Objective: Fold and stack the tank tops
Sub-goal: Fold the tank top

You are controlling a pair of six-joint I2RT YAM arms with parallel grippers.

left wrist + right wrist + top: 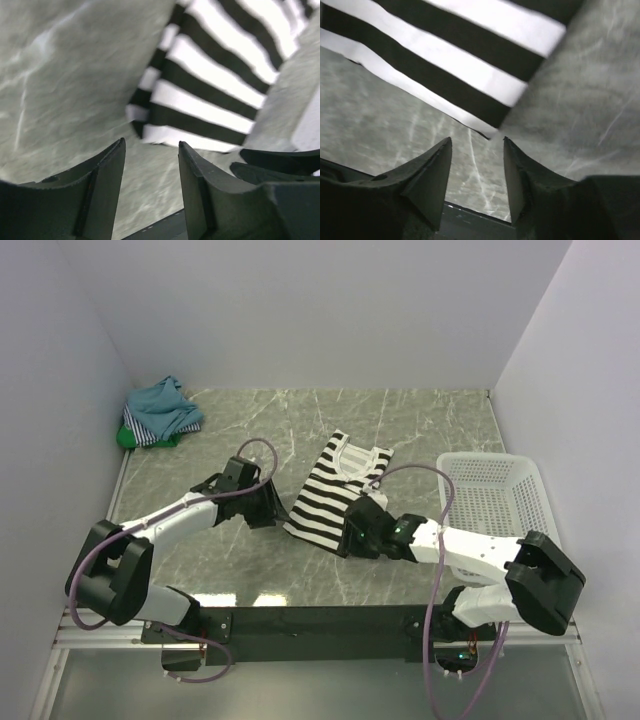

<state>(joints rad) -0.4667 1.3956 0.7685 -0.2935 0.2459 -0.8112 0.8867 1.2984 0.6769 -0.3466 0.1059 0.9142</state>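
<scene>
Well, in the far left corner of the table [420,420] some tank tops lie in a heap. The blue top [165,400] is crumpled on top. It hides most of the thin-striped top [150,433] and the green top [127,438], so only their edges peek out.

Next comes the left arm [170,512]. It lies low and reaches toward the middle of the table. The left gripper [280,516] sits just beside the near left corner of the black-and-white top [335,495]. Its fingers [107,165] are spread apart, and only bare table shows between them.

The black-and-white top lies flat in the middle of the table, a bit slanted, with its neck at the far end. It has wide stripes. In both wrist views it is blurry and cut off, and the right one shows only one corner.

The right arm [470,550] bends in from the right. The right gripper [350,538] is at the near right corner of that top. Its fingers [432,167] are spread too. The corner lies just ahead of the tips; I cannot tell if it touches them.

A white basket [530,475] stands at the right edge, partly behind a purple cable [440,495].
</scene>
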